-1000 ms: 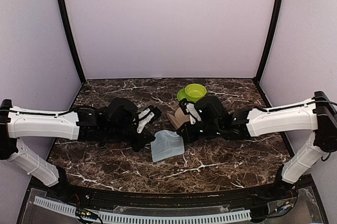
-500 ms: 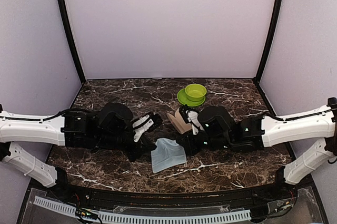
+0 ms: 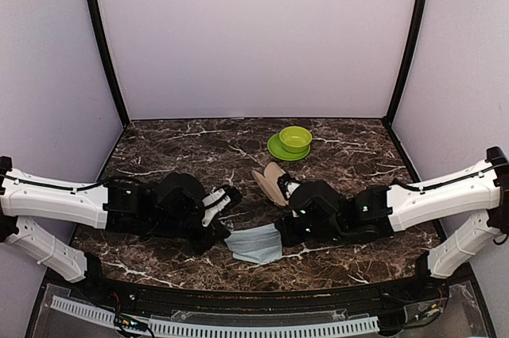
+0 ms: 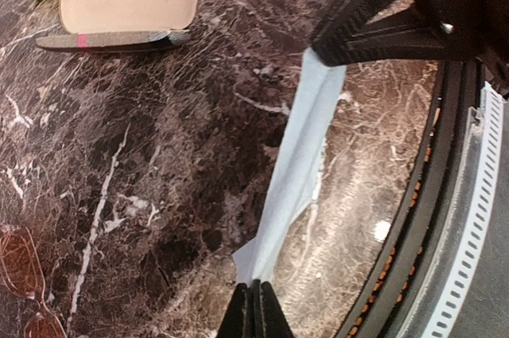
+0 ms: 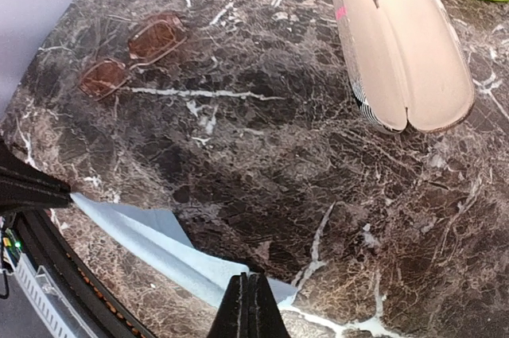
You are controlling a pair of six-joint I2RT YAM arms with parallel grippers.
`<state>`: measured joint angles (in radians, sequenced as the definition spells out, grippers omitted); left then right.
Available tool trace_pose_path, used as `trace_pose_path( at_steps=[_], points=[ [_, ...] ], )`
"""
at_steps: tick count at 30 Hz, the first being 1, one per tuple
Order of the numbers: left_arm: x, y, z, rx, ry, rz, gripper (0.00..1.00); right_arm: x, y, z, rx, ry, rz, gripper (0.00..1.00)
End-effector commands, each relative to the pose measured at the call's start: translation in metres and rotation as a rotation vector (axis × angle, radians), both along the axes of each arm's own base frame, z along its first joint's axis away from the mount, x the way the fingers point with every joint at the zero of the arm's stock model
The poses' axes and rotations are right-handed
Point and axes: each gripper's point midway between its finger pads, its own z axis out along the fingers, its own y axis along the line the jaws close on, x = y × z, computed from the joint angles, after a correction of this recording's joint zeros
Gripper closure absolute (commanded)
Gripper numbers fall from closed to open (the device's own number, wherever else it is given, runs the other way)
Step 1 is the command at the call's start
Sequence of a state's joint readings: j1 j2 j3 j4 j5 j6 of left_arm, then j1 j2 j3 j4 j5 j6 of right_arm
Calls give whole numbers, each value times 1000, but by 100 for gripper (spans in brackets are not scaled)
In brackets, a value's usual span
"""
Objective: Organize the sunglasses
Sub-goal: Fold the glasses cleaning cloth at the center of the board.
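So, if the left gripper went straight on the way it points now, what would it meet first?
Beyond the blue cloth that the left gripper pinches, probably the marble table top below; depth is unclear.

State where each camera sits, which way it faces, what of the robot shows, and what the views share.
Top external: above and behind the bases, looking down at the marble table; both arms show, left end effector and right end effector each shut on the blue cloth.
Left wrist: on the left arm, looking along the cloth toward the open case; own fingertips at the bottom edge.
Right wrist: on the right arm, looking toward the sunglasses; own fingertips at the bottom.
Shared: both wrist views show cloth and case.
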<state>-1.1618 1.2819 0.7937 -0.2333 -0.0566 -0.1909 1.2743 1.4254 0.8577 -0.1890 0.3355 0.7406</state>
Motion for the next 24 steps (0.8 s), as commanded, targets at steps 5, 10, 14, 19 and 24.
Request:
trace_pose_path(
  at_steps=[5,10,14,19,24],
  points=[
    [41,4,-20,10,-33,80,100,36,-1,-17,-44,6,-99,100],
    [58,-3,-33,40,-47,91,100,55,6,-20,-47,-10,-75,100],
    [73,-6,-39,57,-60,110,100,64,8,-39,-92,8,-63,100],
    [82,-10,-45,72,-68,111,100,71,7,-46,-110,16,-51,100],
    [83,-13,-47,73,-66,106,100,71,5,-52,-130,12,-26,100]
  ],
)
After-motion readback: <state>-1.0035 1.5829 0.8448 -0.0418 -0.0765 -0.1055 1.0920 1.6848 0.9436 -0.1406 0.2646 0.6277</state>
